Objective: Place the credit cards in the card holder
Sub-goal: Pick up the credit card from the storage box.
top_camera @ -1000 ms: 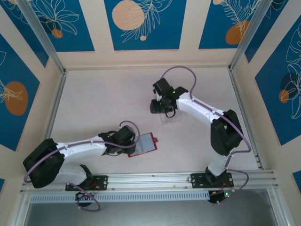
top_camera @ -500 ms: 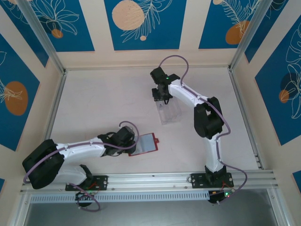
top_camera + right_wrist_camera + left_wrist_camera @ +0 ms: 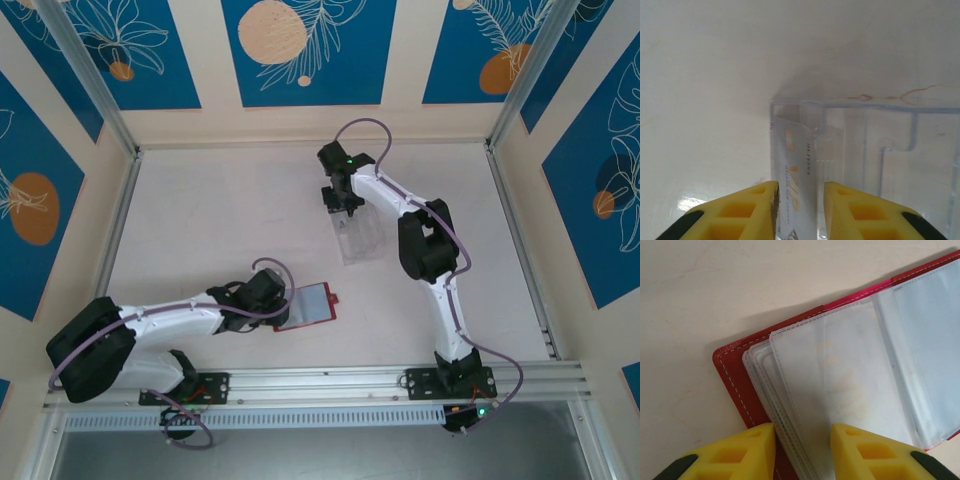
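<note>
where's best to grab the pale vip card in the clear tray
Probably its upper long edge, pinched across the faces, from above the open top: the pale card leans on its long side in a side slot of the clear tray, walls close beside it.

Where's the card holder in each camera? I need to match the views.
Top external: card holder lies open, low centre-left, at the left pincer.
Left wrist: red cover and clear sleeves, from centre-left to right edge, running down between the yellow fingers.
Right wrist: faces the clear tray holding a pale card.
Shared landmark: the left pincer at the holder's edge.
</note>
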Robot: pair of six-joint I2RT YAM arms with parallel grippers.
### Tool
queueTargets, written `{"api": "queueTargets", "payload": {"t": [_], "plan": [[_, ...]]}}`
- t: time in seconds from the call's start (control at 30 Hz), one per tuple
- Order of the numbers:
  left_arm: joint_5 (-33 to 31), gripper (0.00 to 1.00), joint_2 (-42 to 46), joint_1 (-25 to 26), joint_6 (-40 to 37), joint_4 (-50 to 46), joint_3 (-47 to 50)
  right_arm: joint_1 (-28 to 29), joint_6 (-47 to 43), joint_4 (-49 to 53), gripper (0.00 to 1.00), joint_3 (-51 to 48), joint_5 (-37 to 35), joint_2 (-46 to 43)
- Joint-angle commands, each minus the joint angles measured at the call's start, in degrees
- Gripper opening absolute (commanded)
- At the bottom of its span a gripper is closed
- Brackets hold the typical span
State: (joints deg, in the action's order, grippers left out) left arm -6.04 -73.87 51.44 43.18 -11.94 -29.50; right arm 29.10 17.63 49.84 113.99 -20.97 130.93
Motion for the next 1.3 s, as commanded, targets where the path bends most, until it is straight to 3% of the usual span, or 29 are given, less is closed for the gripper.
{"api": "queueTargets", "payload": {"t": [0.0, 0.97, 1.27], "plan": [[0.02, 0.33, -0.21, -0.09, 0.59, -3.10, 2.27, -0.27, -0.80, 1.93, 0.29, 1.08, 1.42, 1.08], [0.34, 0.33, -0.94, -0.11, 1.12, -1.92, 2.98, 2.01, -1.61, 2.60, 0.23, 0.50, -0.69, -0.18], [0.15, 0.33, -0.53, -0.11, 1.21, -2.15, 3.22, 1.57, -1.98, 3.15, 0.11, 1.80, -0.16, 0.99]]}}
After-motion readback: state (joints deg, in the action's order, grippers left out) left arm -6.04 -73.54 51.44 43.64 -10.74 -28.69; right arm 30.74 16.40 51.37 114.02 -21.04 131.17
